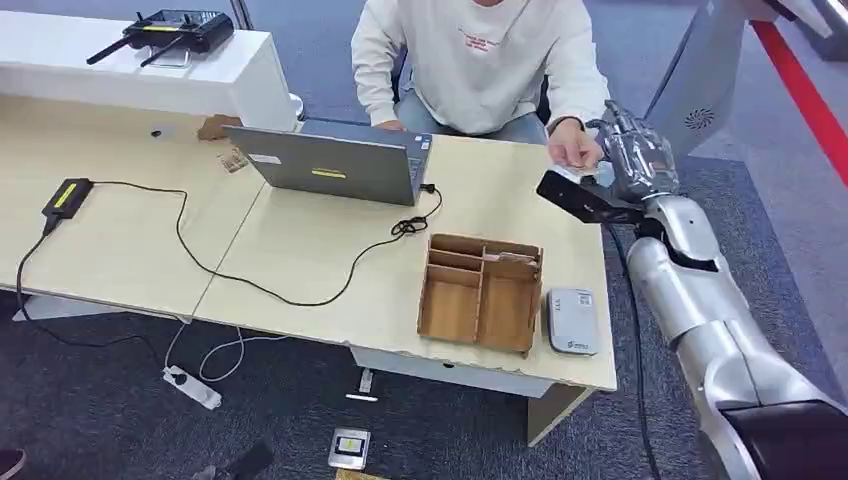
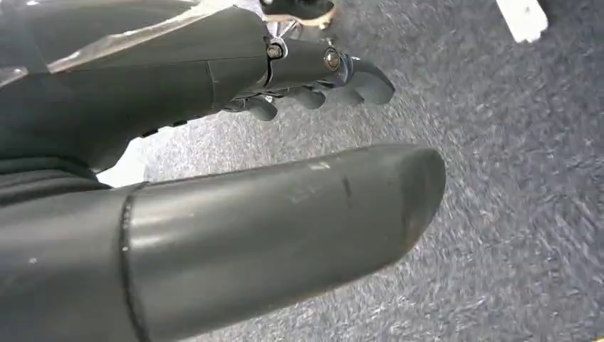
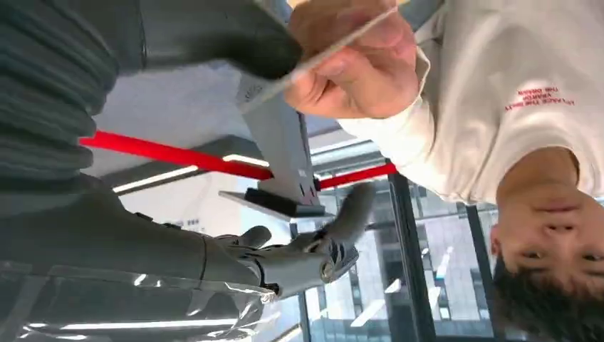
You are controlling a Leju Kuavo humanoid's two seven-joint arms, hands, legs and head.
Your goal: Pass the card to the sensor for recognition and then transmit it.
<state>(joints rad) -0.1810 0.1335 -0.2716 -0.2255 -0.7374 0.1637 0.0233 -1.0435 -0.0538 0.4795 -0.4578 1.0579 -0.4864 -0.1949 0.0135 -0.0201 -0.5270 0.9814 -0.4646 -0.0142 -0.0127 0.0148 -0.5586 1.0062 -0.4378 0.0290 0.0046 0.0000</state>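
Observation:
My right hand [image 1: 635,155] is raised past the desk's far right corner. A person's hand [image 1: 572,150] meets it there and pinches the thin white card [image 1: 577,173]. In the right wrist view the card [image 3: 313,60] shows edge-on in the person's hand [image 3: 363,64], lying against my thumb [image 3: 214,32]. My fingers [image 3: 349,214] are spread well away from it. The grey-white card sensor [image 1: 571,321] lies flat near the desk's front right corner. My left hand [image 2: 214,85] hangs over grey carpet with nothing in it, thumb and fingers apart.
A cardboard organizer [image 1: 481,292] stands beside the sensor. An open laptop [image 1: 335,163] sits mid-desk, and its cable runs to a power brick [image 1: 66,196] at the left. The person sits behind the desk [image 1: 300,250]. A power strip [image 1: 192,387] lies on the floor.

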